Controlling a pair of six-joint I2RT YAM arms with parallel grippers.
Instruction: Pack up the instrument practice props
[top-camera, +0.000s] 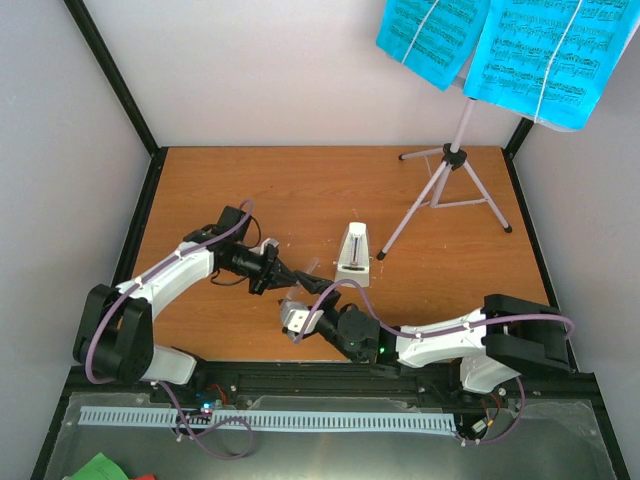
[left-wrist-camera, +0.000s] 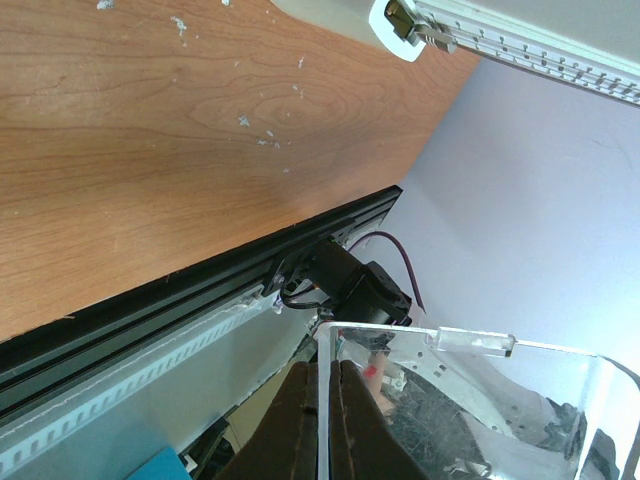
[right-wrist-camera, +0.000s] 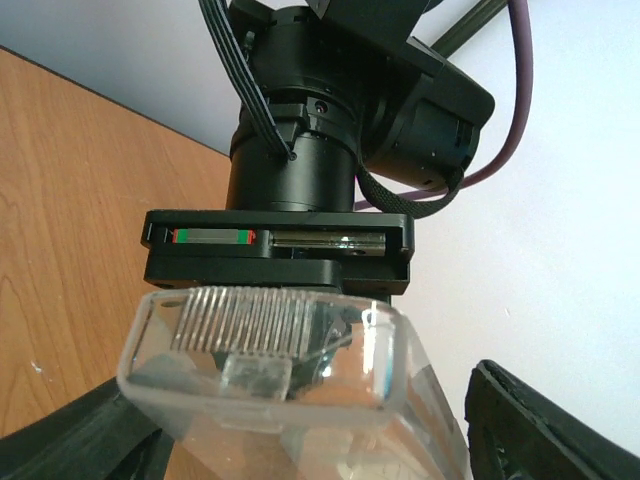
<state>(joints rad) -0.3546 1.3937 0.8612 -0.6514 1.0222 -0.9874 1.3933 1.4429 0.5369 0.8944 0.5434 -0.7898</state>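
A brown wooden table (top-camera: 300, 185) sits between pale walls (top-camera: 260, 70), edged by black frame rails (top-camera: 110, 75)

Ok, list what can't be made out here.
Top view: the pages run off the top edge.
Top view: the stand has its tray hidden behind the pages.
Top view: the metronome is too small to read its face.
Left wrist view: the cover runs off the bottom edge.
Right wrist view: the right gripper has the rear of its fingers cut off by the bottom edge.

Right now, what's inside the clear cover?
Only a left claw finger, pinching its wall; the metronome stands outside. The clear cover is cropped below, so that end is unseen.
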